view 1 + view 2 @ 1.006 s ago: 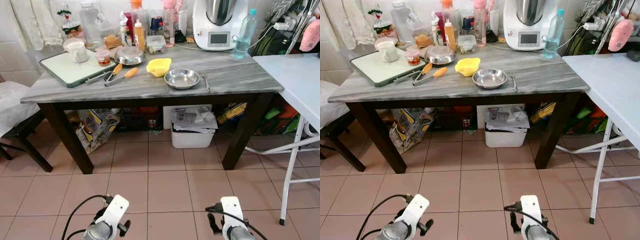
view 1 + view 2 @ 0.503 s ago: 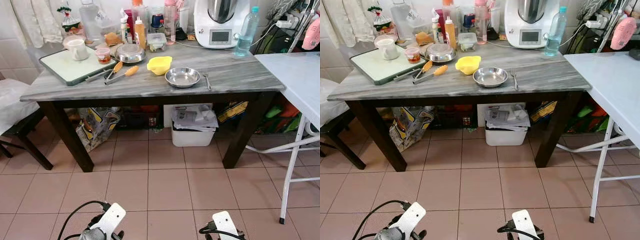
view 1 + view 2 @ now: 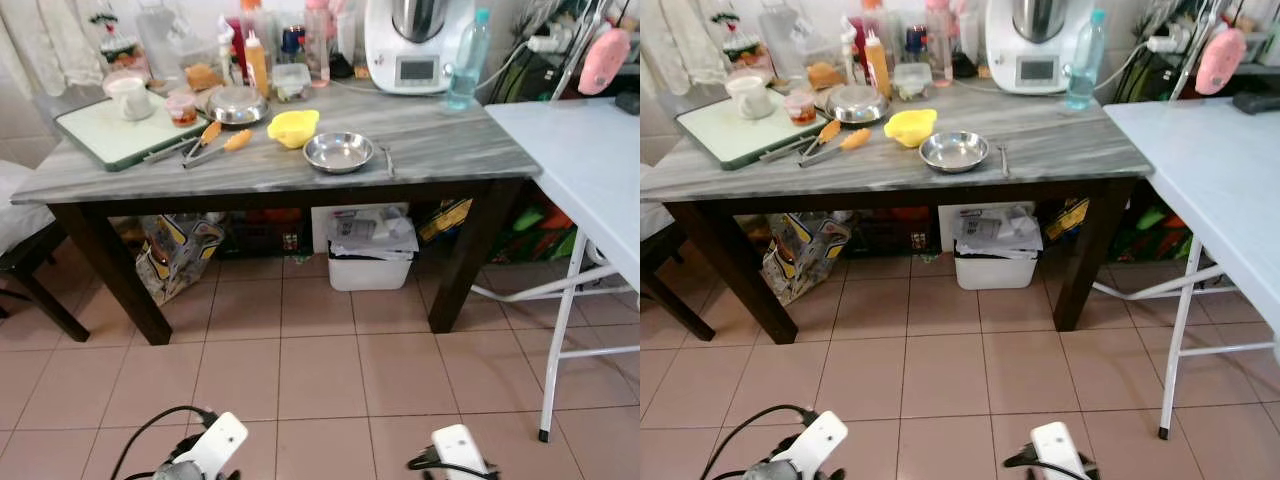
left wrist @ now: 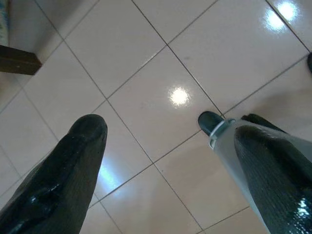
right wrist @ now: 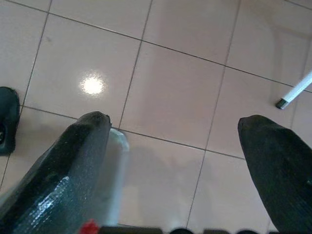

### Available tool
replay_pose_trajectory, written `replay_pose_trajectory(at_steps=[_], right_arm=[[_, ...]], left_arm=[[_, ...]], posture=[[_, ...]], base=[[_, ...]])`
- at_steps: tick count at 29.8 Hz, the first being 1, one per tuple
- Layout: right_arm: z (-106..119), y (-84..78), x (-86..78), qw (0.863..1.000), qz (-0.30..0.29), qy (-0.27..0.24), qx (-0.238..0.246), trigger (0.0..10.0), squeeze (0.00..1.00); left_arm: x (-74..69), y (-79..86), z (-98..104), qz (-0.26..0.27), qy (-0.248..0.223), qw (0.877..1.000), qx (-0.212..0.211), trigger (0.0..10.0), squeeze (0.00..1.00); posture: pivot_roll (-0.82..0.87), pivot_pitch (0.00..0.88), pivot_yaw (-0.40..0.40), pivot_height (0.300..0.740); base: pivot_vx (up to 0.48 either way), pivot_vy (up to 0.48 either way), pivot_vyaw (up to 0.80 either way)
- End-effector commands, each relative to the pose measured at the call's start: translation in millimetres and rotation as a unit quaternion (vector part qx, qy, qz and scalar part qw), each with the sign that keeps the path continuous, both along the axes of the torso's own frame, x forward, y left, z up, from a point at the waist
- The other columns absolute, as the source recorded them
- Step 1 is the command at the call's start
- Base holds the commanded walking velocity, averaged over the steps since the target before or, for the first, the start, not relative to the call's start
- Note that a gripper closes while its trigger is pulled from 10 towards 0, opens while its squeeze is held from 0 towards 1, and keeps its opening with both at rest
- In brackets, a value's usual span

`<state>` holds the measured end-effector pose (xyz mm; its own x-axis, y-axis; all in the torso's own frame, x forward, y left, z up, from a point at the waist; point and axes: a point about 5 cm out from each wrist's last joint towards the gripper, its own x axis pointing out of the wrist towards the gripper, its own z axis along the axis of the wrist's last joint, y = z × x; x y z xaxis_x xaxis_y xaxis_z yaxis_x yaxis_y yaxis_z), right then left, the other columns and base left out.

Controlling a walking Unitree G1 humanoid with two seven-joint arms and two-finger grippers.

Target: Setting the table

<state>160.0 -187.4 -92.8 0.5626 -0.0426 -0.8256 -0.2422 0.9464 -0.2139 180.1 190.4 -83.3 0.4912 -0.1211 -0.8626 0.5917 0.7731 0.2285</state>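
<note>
Distance is my first worry: I stand well back from the marble-topped table, with both arms hanging low over the tiled floor. My left gripper and right gripper both have fingers spread wide, holding nothing. The steel plate sits near the table's front edge, a fork just beside it and a yellow bowl near its other side. Approaching, I could clip the white folding table on my right, or nudge the fork off the edge while reaching.
</note>
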Motion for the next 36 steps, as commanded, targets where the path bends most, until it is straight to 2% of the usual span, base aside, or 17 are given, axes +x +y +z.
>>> replay_pose_trajectory(at_steps=[1,36], right_arm=[[1,-8.4,-1.1,1.0,-0.004,0.002,-0.011,10.0,0.0],[-4,-12.3,-12.3,0.999,0.007,0.022,-0.022,10.0,0.0]], left_arm=[[0.0,-5.8,-1,-0.014,0.001,1.0,-0.001,10.0,0.0],[1.1,-10.6,-1,-0.038,0.005,0.999,0.004,10.0,0.0]], posture=[[-0.04,0.0,0.054,0.74],[-0.06,0.0,0.058,0.74]], base=[[0.0,-0.319,0.0],[0.0,-0.32,0.0]])
